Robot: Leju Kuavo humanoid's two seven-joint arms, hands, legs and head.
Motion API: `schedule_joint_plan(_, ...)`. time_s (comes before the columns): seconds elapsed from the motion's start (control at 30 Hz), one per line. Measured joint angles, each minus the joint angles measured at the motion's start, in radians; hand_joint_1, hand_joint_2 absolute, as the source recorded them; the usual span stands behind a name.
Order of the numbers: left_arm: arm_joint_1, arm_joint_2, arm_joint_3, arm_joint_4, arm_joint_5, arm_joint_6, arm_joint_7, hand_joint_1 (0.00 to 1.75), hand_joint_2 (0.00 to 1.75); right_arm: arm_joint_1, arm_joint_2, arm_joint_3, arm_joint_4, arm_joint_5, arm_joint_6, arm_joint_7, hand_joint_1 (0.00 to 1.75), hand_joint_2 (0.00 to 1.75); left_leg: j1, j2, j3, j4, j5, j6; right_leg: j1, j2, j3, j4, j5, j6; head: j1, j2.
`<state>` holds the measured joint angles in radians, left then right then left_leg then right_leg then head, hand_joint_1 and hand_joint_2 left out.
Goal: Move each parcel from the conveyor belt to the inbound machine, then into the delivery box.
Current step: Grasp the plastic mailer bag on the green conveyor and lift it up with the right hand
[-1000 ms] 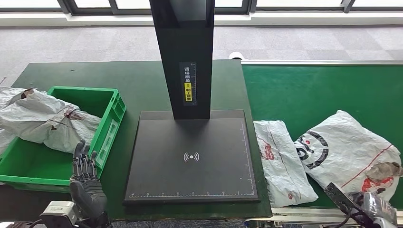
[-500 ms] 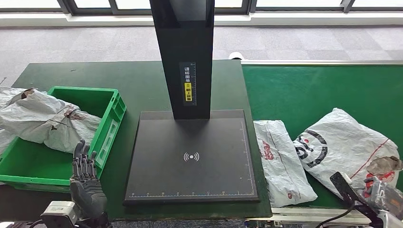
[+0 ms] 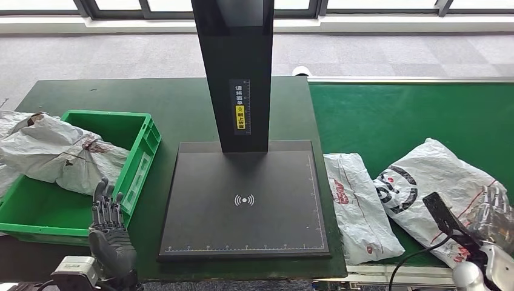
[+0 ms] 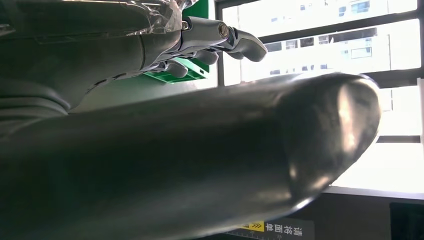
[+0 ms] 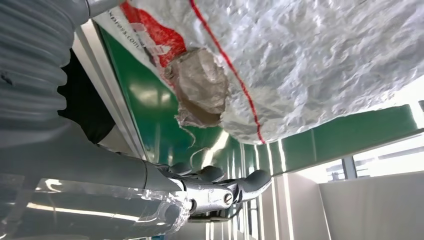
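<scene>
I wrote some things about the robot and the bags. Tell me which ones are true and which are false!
1. Two white plastic parcels lie on the green conveyor belt. True: a narrow one and a bigger crumpled one.
2. A parcel sits on the black scanner plate. False: the plate is bare.
3. The green plastic crate holds a crumpled white parcel. True.
4. The left hand holds a parcel. False: it holds nothing, fingers up, in front of the crate.
5. The right hand is by the crate. False: it is at the bigger parcel on the belt.
</scene>
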<state>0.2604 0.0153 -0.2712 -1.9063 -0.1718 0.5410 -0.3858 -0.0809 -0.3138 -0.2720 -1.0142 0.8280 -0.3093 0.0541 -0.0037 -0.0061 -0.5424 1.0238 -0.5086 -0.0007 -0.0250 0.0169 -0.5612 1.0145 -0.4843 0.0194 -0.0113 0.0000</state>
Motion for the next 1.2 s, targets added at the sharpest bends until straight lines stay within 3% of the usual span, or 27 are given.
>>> schedule_joint_plan(0.63,-0.006,0.001,-0.009,0.013,-0.021,-0.004,0.021,0.0,0.0,-0.07,0.036,0.099,0.123,-0.027,0.025,-0.01,0.0,1.75,0.0,-0.003,0.0,0.0,0.001,0.0,0.0,-0.002,0.0,0.0,0.0,0.0,0.0,0.0)
schedule_joint_plan(0.8,-0.01,0.003,-0.013,0.013,-0.023,-0.004,0.031,0.0,0.0,-0.096,0.037,0.123,0.179,-0.029,0.112,0.034,0.0,1.75,0.0,-0.003,0.0,0.0,0.001,0.0,0.0,-0.002,0.0,0.0,0.0,0.0,0.0,0.0)
schedule_joint_plan(1.03,-0.036,0.007,-0.028,0.029,-0.02,-0.023,0.047,0.0,0.0,-0.16,0.01,0.137,0.304,-0.066,0.362,0.107,0.0,1.75,0.0,-0.001,0.003,0.0,0.001,0.0,0.0,-0.001,0.002,0.0,0.0,0.0,0.0,0.0)
schedule_joint_plan(1.2,-0.043,0.008,-0.031,0.035,-0.02,-0.023,0.049,0.0,0.0,-0.193,-0.006,0.149,0.354,-0.072,0.384,0.11,0.0,1.75,0.0,-0.002,0.006,0.001,0.001,0.0,0.0,-0.001,0.005,-0.001,0.001,0.001,0.0,0.0)
